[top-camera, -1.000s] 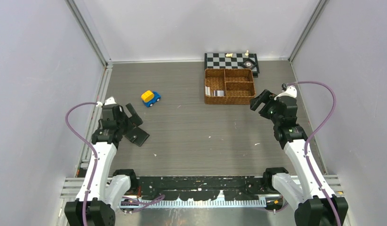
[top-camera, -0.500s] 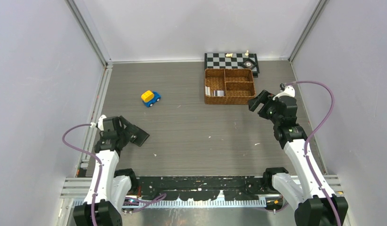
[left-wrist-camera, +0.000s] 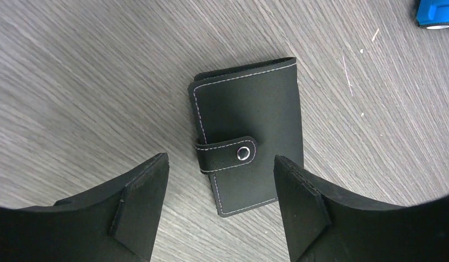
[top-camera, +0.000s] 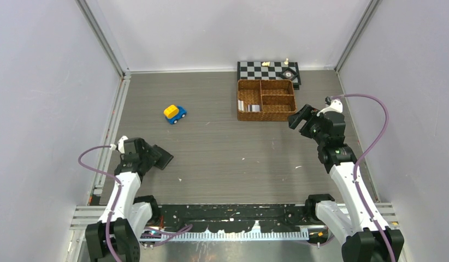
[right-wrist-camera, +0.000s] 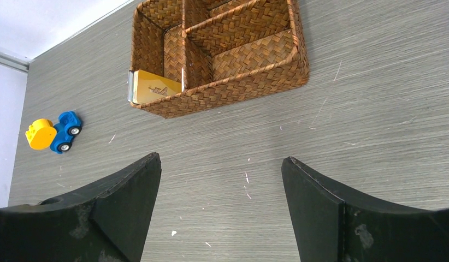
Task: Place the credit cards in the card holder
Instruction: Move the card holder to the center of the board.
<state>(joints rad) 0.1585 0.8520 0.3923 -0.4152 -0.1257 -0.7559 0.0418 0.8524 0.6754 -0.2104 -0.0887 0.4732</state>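
Observation:
The card holder (left-wrist-camera: 247, 142) is a black wallet lying flat on the table, folded shut with its snap tab fastened; it also shows at the left of the top view (top-camera: 164, 159). My left gripper (left-wrist-camera: 219, 164) hangs just over its near end, open, with a gap between each finger and the leather. The credit cards (right-wrist-camera: 151, 87), a tan-orange one with a pale one against it, stand on edge in the left compartment of the wicker basket (right-wrist-camera: 238, 82). My right gripper (right-wrist-camera: 221, 161) is open and holds nothing, above bare table in front of the basket.
A blue and yellow toy car (top-camera: 175, 113) stands left of centre. A checkered board (top-camera: 269, 70) with small pieces lies behind the basket (top-camera: 266, 81) at the back wall. Grey walls close in on the left, right and back.
My left arm has drawn back toward the near left edge, bringing its gripper close over the card holder, and its jaws have narrowed slightly. The right arm has barely moved.

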